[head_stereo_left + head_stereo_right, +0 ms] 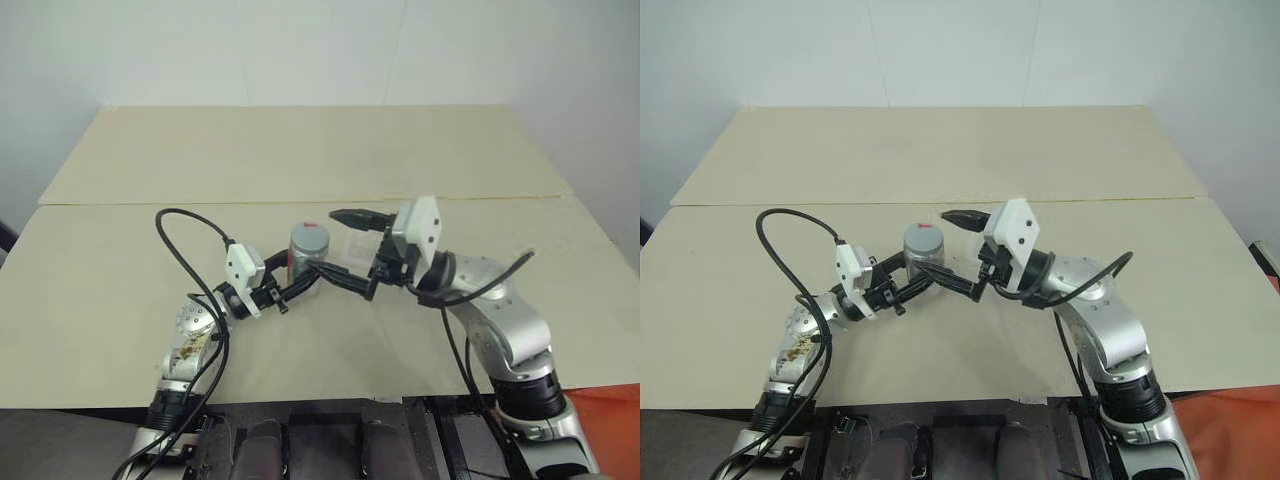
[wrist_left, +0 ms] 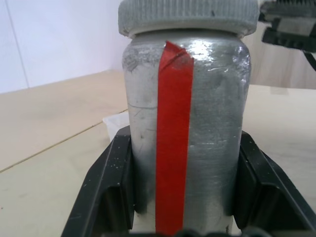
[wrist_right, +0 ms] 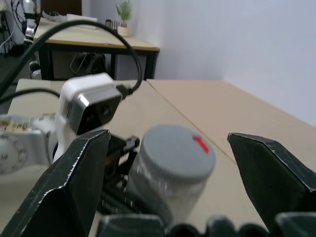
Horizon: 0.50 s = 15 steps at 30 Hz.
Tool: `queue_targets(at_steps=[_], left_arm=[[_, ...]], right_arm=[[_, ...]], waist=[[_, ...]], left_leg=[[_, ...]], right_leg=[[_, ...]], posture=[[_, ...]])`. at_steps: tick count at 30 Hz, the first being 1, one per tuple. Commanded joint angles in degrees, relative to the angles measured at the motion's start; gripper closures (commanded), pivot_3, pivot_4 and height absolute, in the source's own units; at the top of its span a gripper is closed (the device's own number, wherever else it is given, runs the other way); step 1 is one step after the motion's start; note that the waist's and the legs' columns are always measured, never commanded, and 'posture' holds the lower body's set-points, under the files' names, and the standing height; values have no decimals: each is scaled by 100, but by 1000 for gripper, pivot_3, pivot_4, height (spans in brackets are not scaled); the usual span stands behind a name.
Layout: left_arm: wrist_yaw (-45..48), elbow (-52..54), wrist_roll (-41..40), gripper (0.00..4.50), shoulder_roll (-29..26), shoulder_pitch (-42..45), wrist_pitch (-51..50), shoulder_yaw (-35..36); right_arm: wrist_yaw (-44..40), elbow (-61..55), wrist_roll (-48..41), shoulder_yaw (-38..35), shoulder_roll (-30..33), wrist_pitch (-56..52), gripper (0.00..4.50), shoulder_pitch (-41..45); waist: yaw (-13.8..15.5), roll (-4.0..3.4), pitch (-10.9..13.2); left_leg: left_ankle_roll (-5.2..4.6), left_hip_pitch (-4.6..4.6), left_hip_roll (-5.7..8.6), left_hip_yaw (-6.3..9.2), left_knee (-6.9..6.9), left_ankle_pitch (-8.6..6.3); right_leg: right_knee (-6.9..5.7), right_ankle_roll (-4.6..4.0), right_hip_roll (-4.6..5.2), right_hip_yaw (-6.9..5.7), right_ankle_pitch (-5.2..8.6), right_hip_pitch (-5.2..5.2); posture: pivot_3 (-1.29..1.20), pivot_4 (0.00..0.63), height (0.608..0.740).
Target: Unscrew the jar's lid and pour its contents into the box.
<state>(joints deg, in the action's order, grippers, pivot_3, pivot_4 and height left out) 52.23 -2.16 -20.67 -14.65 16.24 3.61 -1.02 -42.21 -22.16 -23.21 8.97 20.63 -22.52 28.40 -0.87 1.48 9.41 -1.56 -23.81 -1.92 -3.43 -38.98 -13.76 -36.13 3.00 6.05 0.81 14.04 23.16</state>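
Silvery metal fills the space between my left pincer's (image 1: 300, 283) black fingers (image 2: 111, 190): I have the jar (image 2: 185, 133) clamped by its lower body, one finger pressed to each side, and it stands upright above the beige table (image 1: 300, 160). Its red stripe (image 2: 173, 148) runs straight down the wall that faces back along my left wrist. The grey lid (image 3: 174, 150) sits on the jar's mouth, ribbed round its edge, a small red mark (image 3: 200, 143) on its flat top.

My right pincer (image 1: 345, 245) comes in from the other side, pointing across toward my left one, and its fingers (image 3: 74, 182) stand spread wide with nothing between them. One fingertip hangs level with the lid and just beyond it, the other reaches in low beside the jar's body, close to my left fingertips. From my right wrist the lid lies in the gap between the two fingers, touching neither.

Clear plastic, the box (image 1: 358, 246) lies on the table in view through the gap between my right pincer's fingers, partly hidden by them.

Whether the jar holds anything, I can't tell; its wall is opaque and the lid is on.
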Motion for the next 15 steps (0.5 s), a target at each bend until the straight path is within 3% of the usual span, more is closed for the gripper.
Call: queue_targets(at_steps=[1,15], left_arm=[[-10,83,-132,2434,97,58,203,12],[11,225,-253,2434,213,-45,257,4]], right_arm=[[321,176,234,133,-260,53,49,331],[384,649,475,119,-483,80,49,549]], waist=[[8,0,0],[18,0,0]], left_leg=[[0,0,0,0,0,0],[0,-2,2,-2,0,0]], right_leg=[[0,0,0,0,0,0],[2,0,2,-1,0,-1]], posture=[[0,150,740],[0,150,740]])
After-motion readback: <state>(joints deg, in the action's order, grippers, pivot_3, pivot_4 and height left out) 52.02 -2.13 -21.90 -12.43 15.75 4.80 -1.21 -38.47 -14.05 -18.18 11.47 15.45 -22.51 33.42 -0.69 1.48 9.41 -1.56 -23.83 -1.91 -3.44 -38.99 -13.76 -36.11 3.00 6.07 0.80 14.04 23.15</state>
